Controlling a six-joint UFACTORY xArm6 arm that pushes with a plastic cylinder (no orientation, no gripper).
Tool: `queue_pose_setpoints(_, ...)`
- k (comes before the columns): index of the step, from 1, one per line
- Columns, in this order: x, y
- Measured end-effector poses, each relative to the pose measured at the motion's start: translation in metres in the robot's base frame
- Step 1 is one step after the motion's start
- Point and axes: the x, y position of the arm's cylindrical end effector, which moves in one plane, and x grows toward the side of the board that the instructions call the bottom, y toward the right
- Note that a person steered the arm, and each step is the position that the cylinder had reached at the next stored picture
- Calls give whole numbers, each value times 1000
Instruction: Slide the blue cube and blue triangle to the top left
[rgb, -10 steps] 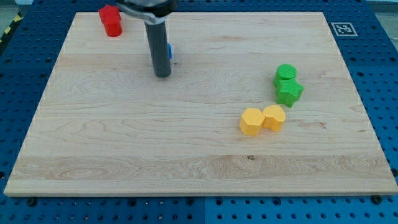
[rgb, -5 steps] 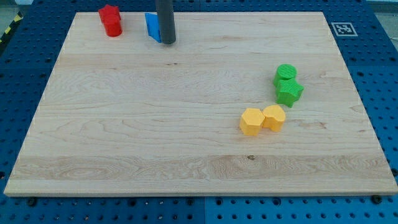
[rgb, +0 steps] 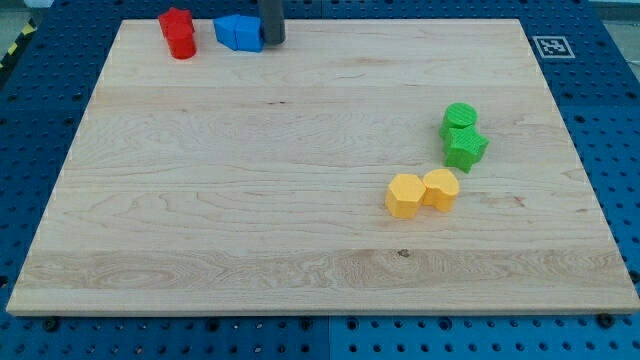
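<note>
Blue blocks (rgb: 238, 32) lie pressed together near the board's top edge, left of the middle; I cannot tell cube from triangle. My tip (rgb: 272, 42) rests on the board right against their right side, the dark rod rising out of the view's top. Two red blocks stand just left of the blue ones, with a small gap between.
Two green blocks (rgb: 461, 135) touch each other at the right, one above the other. Two yellow blocks (rgb: 421, 192) sit side by side below and left of them. The wooden board (rgb: 300, 200) lies on a blue pegboard table; a marker tag (rgb: 550, 46) is at the top right corner.
My tip has moved up the board towards the top edge, and the blue blocks have slid up and left with it, closer to the red blocks.
</note>
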Motion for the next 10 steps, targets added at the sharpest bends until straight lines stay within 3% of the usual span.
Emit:
queue_pose_setpoints(7,0,-10)
queue_pose_setpoints(10,24,-65)
